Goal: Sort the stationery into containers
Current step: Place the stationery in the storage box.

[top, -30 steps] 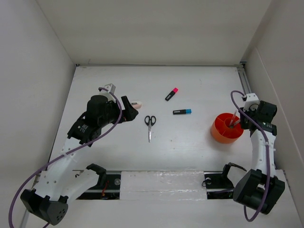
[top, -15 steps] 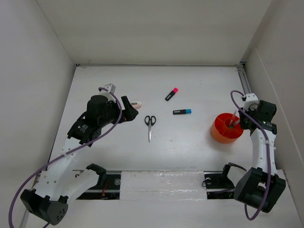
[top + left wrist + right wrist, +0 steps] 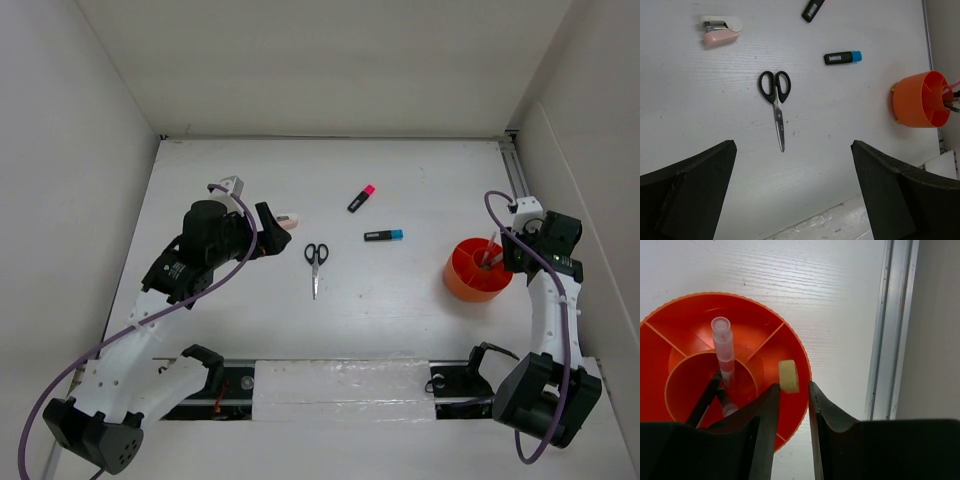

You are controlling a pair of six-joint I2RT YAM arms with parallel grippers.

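Glossy orange plastic tub (image 3: pixel 685 322), matt table (image 3: pixel 805 280) (grained)

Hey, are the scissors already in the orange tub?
No, the scissors lie on the table, well apart from the orange tub.

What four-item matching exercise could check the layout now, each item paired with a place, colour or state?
Items:
1. scissors
2. blue-capped marker
3. clear pen
4. small eraser

Descriptions:
A. pale yellow
B. standing in the centre cup of the orange tub
C. black handles, blades shut
D. lying flat between scissors and tub

Pairs: 1-C, 2-D, 3-B, 4-A
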